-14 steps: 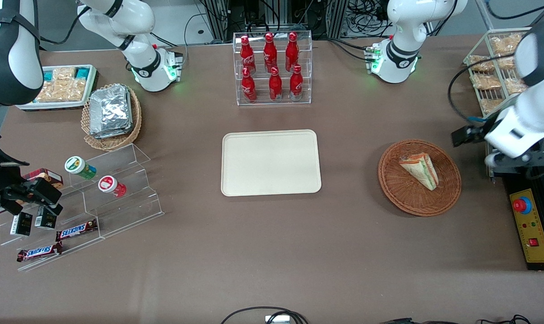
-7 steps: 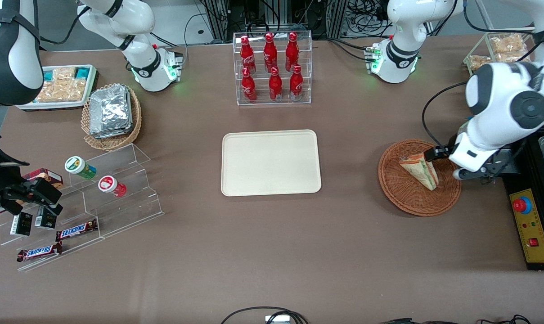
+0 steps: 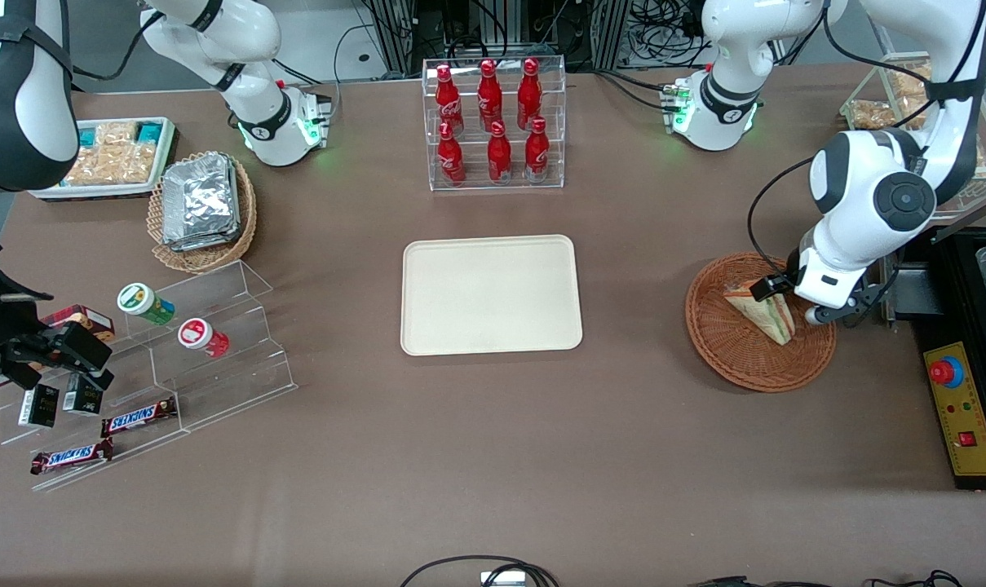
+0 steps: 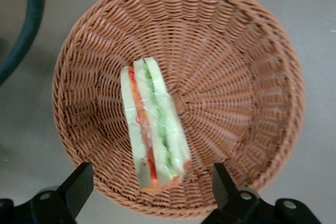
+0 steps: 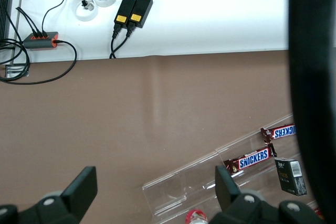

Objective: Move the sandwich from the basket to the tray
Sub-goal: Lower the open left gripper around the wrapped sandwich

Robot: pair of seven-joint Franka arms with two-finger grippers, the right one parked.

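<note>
1 sandwich (image 4: 153,124) is seen lying in the basket (image 4: 247,66), well apart from the tray (image 3: 491,294). The gripper (image 4: 152,182) is held above it, its 2 fingers (image 4: 79,184) spread wide on either side, nothing being gripped.
</note>
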